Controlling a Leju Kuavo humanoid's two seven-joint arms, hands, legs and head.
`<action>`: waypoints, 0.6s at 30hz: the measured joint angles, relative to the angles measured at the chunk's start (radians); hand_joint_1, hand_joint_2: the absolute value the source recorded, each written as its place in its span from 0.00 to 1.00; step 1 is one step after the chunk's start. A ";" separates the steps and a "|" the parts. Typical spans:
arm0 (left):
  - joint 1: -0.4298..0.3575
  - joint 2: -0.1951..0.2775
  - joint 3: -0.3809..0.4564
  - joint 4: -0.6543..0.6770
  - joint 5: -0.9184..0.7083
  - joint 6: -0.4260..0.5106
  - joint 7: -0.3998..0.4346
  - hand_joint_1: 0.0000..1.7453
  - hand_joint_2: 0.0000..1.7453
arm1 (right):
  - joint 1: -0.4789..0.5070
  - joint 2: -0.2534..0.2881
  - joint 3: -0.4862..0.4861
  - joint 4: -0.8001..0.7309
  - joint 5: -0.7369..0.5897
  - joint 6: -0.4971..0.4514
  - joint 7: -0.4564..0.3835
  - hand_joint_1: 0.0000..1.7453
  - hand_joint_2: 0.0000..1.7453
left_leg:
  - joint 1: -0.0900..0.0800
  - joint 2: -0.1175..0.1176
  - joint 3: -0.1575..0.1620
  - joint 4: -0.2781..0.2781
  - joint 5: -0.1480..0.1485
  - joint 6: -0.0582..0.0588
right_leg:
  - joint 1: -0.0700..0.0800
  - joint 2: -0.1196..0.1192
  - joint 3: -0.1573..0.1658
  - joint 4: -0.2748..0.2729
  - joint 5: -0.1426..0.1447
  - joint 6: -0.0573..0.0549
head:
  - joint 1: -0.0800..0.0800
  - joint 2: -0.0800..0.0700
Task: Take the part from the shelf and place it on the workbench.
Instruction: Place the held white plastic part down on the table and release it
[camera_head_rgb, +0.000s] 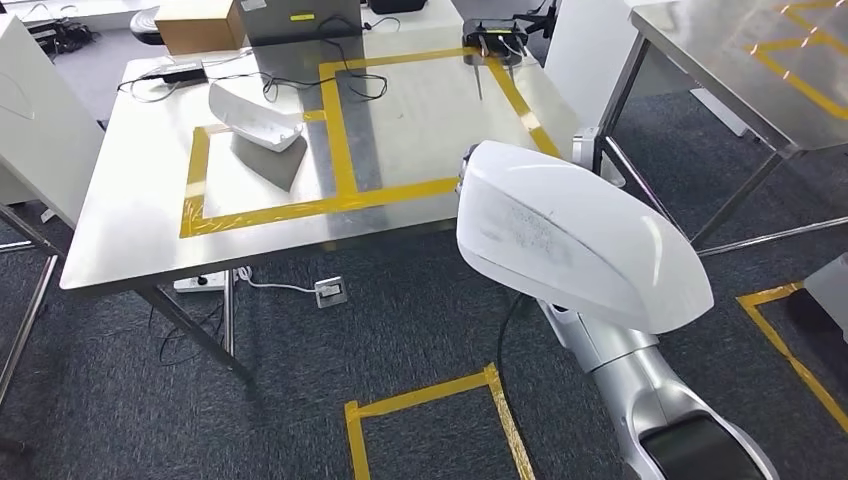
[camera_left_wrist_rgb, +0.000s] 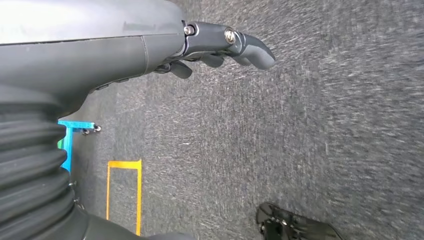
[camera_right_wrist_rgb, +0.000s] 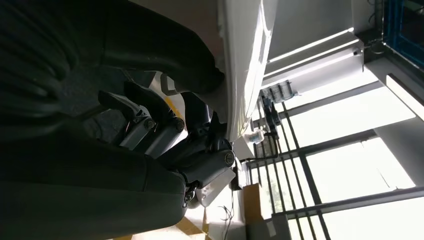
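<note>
A large white shell-shaped part (camera_head_rgb: 570, 235) is carried by my right arm above the carpet, just in front of the steel workbench (camera_head_rgb: 130, 215). It hides my right hand in the head view. In the right wrist view my right hand (camera_right_wrist_rgb: 195, 145) grips the part's white edge (camera_right_wrist_rgb: 245, 60) between thumb and dark fingers. A second white part (camera_head_rgb: 255, 115) lies on the workbench inside a yellow-taped square. My left hand (camera_left_wrist_rgb: 220, 47) hangs over the carpet with its fingers loosely curled and nothing in them.
Cables, a cardboard box (camera_head_rgb: 200, 22) and a dark device (camera_head_rgb: 495, 40) sit at the workbench's far side. Another steel table (camera_head_rgb: 760, 60) stands to the right. Yellow tape (camera_head_rgb: 430, 395) marks squares on the carpet. A power strip (camera_head_rgb: 205, 282) lies under the bench.
</note>
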 joint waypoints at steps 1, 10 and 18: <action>-0.001 0.000 0.000 0.000 -0.001 0.000 0.000 0.00 1.00 | 0.001 -0.001 0.000 -0.002 -0.001 0.000 -0.002 1.00 1.00 | 0.000 -0.001 -0.017 0.047 0.027 -0.007 | -0.003 0.003 0.024 -0.009 -0.009 -0.008 | -0.001 0.000; 0.018 0.008 0.000 0.000 -0.004 0.000 0.003 0.00 1.00 | 0.030 -0.004 0.005 -0.004 0.000 -0.003 -0.005 1.00 1.00 | 0.000 -0.005 -0.296 0.099 -0.009 -0.014 | -0.009 0.021 0.245 -0.021 -0.182 -0.019 | -0.011 0.000; 0.010 0.007 0.000 0.000 -0.011 -0.006 0.000 0.00 1.00 | 0.011 -0.004 0.010 0.001 0.007 -0.015 0.004 1.00 1.00 | -0.001 -0.007 -0.211 0.006 0.143 0.038 | -0.010 0.016 0.167 0.259 -0.163 0.019 | -0.013 0.000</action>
